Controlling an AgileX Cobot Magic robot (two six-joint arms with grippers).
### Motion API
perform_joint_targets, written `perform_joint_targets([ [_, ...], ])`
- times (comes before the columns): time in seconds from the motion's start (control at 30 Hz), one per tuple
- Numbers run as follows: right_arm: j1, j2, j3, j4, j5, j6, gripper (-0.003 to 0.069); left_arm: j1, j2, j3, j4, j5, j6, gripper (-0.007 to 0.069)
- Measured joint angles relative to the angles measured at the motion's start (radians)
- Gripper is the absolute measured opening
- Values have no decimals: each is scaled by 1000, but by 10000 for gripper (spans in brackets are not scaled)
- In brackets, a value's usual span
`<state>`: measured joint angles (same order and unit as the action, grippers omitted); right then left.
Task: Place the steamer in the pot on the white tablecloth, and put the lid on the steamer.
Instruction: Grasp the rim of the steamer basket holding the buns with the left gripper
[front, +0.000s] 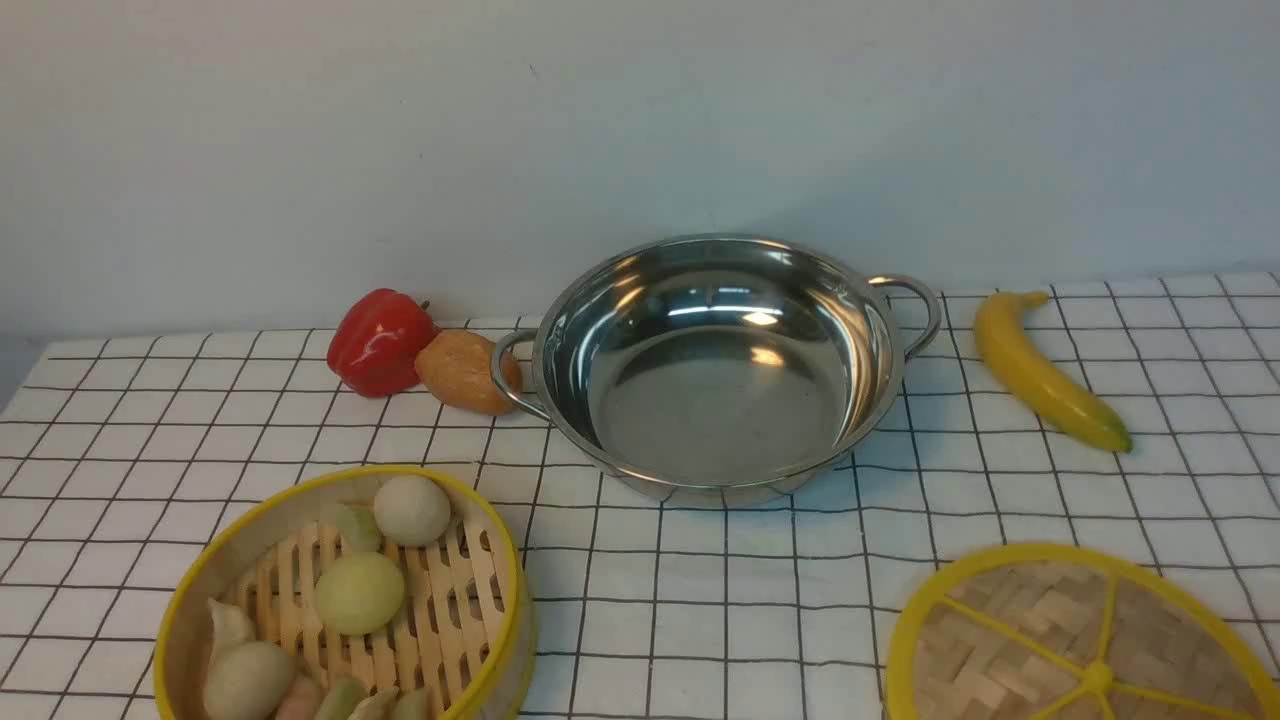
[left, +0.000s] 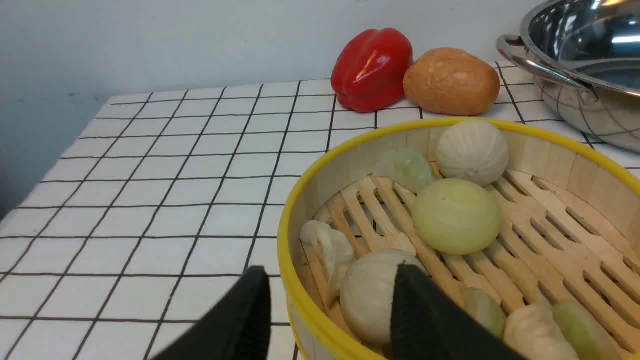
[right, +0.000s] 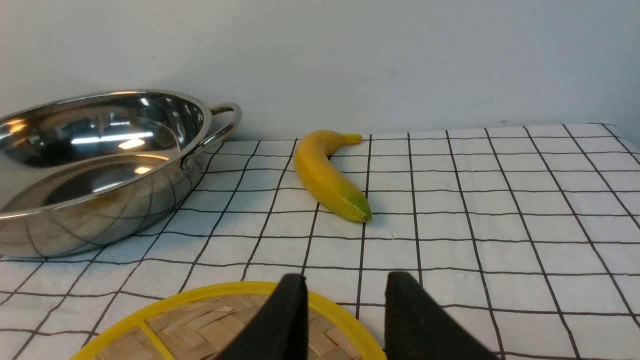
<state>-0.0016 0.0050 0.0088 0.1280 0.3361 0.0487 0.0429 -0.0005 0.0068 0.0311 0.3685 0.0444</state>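
Front view gives me the whole table: the pot (front: 715, 400) sits on the white tablecloth (front: 700, 600) at the middle, toward the back wall, and it is empty, just reflections in the steel. The steamer (front: 235, 550) stands on the cloth at my near left, apart from the pot. On its slatted floor I see a white bun (front: 411, 509) near the far wall, a pale green bun (front: 359, 592) in the middle, and more buns and dumplings crowded along the near side. The lid (front: 1040, 630) lies flat on the cloth at my near right, well apart from the steamer.

A red pepper (front: 380, 340) and a brown potato (front: 462, 372) lie touching each other left of the pot, the potato just beside its left handle. A banana (front: 1045, 370) lies to the pot's right.

Neither arm shows in the front view. From the left wrist, the left gripper (left: 332, 272) is held up in the air short of the steamer, jaws parted, neither finger inside it. From the right wrist, the right gripper (right: 345, 277) is held well above the table, jaws parted, with nothing between them.

The frame edge cuts off the steamer's near side and the lid's near half.
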Motion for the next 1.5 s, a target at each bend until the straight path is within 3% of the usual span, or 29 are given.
perform_joint_targets([
  [1.2,0,0,0,0,0,0,240,0,0,0,-1,-7,0,316],
  [1.5,0,0,0,0,0,0,240,0,0,0,-252,-204,-80,316],
])
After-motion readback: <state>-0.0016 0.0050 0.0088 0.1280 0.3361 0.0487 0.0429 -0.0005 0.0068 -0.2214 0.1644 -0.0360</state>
